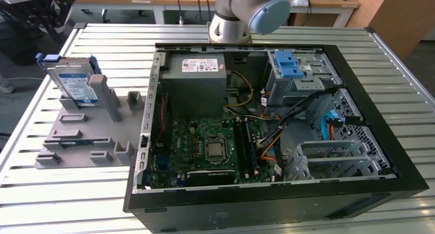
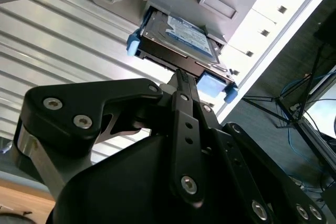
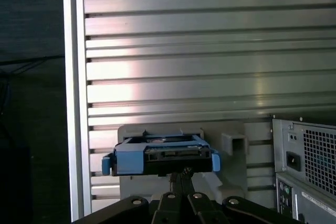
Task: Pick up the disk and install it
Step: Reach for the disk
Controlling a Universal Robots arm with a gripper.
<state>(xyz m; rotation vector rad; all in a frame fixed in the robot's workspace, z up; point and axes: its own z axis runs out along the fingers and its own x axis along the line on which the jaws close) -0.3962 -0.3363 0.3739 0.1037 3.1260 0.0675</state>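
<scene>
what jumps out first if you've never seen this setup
The open computer case sits in the middle of the slatted table in the exterior view, with its circuit board and cables bare. Toward that view's left, the disk stands on edge in a grey holder. In both wrist views the gripper hangs close to the disk's blue-framed end.

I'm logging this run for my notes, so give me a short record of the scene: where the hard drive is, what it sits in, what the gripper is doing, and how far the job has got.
disk: flat silver hard drive with white-and-blue label and blue plastic rail frame
pose: standing on edge
holder: grey plastic fixture, on the exterior view's left of the open black computer case
surface: slatted metal table
gripper: black gripper pointing toward the disk, not holding it
progress: disk not yet picked up or installed
</scene>
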